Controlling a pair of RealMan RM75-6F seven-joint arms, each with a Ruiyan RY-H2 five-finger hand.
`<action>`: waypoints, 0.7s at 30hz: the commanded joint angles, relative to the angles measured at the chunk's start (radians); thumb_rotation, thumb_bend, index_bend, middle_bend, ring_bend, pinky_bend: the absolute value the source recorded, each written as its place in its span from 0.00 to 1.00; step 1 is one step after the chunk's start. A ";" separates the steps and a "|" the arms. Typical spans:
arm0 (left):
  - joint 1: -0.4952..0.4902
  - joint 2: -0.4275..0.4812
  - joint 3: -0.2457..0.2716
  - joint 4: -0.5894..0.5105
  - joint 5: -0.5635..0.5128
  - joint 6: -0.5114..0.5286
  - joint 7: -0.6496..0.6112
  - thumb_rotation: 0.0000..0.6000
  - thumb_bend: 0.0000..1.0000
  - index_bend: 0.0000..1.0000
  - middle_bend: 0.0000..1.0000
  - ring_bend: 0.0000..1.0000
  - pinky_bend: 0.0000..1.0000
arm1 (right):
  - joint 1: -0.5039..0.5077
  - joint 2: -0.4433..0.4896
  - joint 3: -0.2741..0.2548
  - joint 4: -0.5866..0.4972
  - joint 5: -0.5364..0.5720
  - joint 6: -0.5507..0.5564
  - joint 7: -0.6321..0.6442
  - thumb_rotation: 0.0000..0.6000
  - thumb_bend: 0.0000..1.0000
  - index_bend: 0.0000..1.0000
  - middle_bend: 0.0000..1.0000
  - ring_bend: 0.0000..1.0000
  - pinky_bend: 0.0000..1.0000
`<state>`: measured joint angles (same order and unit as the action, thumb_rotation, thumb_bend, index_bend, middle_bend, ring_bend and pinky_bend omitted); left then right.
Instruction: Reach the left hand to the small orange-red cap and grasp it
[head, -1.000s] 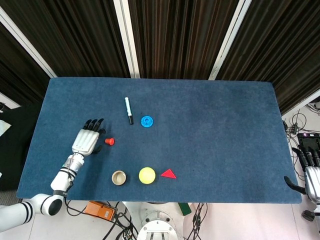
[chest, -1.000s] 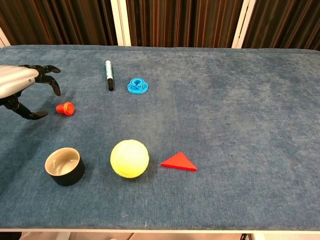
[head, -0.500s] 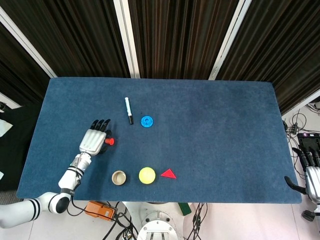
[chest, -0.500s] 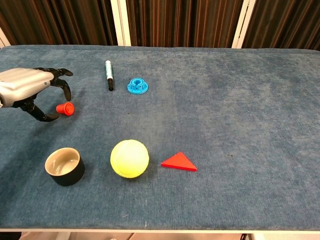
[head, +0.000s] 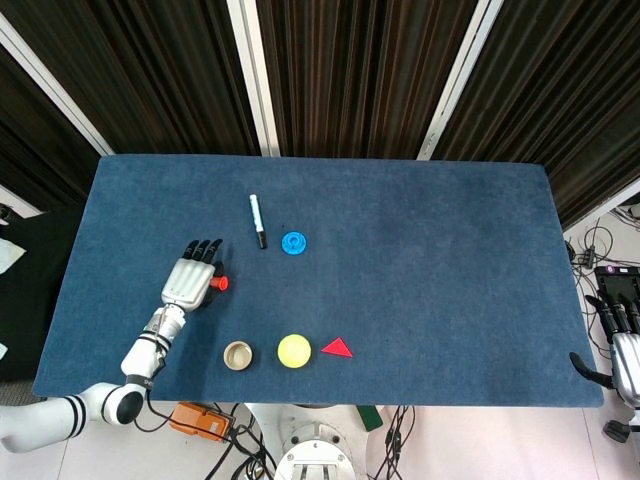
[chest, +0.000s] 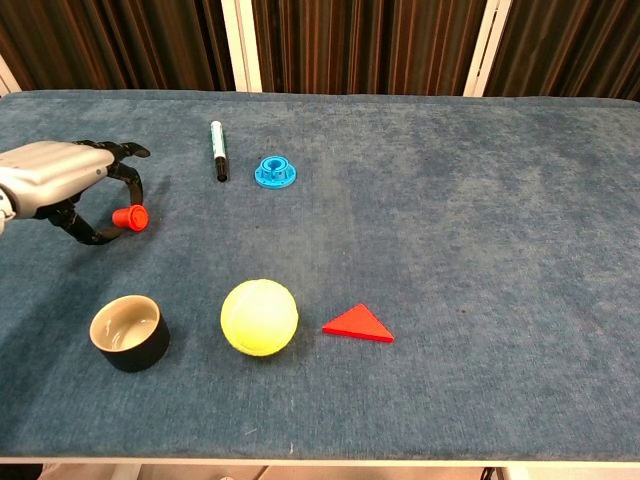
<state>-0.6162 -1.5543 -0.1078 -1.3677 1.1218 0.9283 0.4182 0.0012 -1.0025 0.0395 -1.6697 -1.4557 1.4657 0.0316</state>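
Observation:
The small orange-red cap (head: 221, 283) (chest: 131, 217) lies on its side on the blue table (head: 420, 260) at the left. My left hand (head: 190, 280) (chest: 60, 175) is just to its left. Its curved fingers reach over the far side of the cap and its thumb sits low on the near side. The cap lies at the opening between them, still on the cloth, and I see no grip on it. My right hand (head: 622, 345) hangs off the table's right edge, holding nothing.
A marker (head: 257, 220) (chest: 217, 150) and a blue ring-shaped piece (head: 293, 242) (chest: 275, 171) lie beyond the cap. Nearer the front edge are a small tan cup (head: 238, 354) (chest: 127, 332), a yellow ball (head: 293, 350) (chest: 259, 317) and a red triangle (head: 337, 348) (chest: 357, 324).
My left hand has moved right, up to the cap, so its fingers and thumb now bracket it. The cap has not moved. The right hand is still.

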 joint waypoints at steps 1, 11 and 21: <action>-0.002 -0.001 0.001 0.003 0.002 0.003 -0.003 1.00 0.34 0.44 0.00 0.00 0.07 | 0.000 0.000 0.000 0.000 0.000 0.000 -0.001 1.00 0.40 0.18 0.14 0.04 0.00; 0.001 0.008 0.007 -0.005 0.026 0.024 -0.032 1.00 0.42 0.47 0.00 0.00 0.07 | -0.001 0.000 0.004 -0.001 0.011 0.000 -0.007 1.00 0.40 0.18 0.13 0.04 0.00; 0.008 0.104 -0.016 -0.116 0.053 0.004 -0.184 1.00 0.43 0.48 0.00 0.00 0.07 | -0.001 0.002 0.006 -0.005 0.016 -0.001 -0.006 1.00 0.40 0.18 0.14 0.04 0.00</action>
<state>-0.6107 -1.4905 -0.1125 -1.4380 1.1601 0.9479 0.2999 0.0001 -1.0008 0.0452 -1.6743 -1.4399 1.4644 0.0258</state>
